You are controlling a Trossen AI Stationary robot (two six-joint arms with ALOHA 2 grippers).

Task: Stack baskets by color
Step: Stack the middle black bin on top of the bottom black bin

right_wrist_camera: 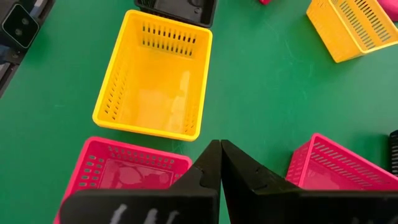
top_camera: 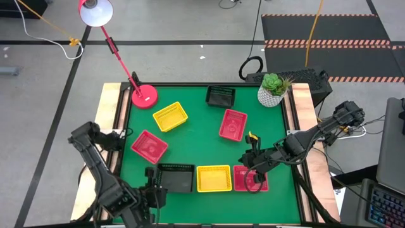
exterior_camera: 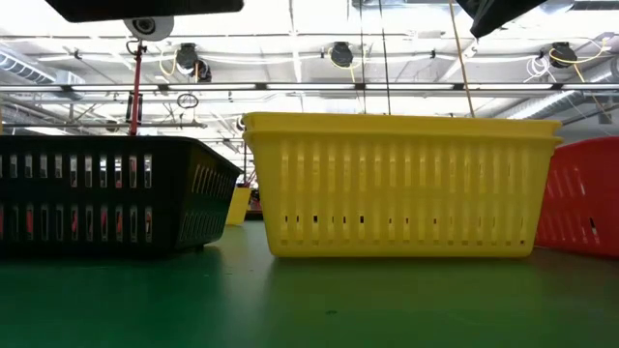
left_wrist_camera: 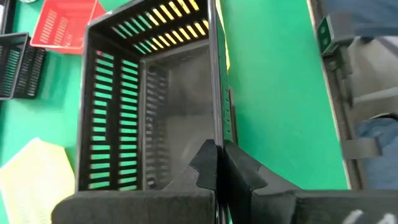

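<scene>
Seven basket positions show on the green table (top_camera: 202,139), some seemingly already nested. Left gripper (top_camera: 152,180) has its fingers pressed together on the near wall of the black basket (left_wrist_camera: 152,99), which extends directly ahead of it. Right gripper (right_wrist_camera: 219,163) is closed and empty, hovering over the red-pink basket (right_wrist_camera: 124,177) just beneath it; the yellow basket (right_wrist_camera: 155,78) lies immediately beyond, a second yellow one (top_camera: 170,116) well apart. Judgement: these baskets are light, thin, slotted plastic, stiff enough to lift by one wall yet liable to tip or flex. Recommended hold: pinch mid-rim of a long wall.
</scene>
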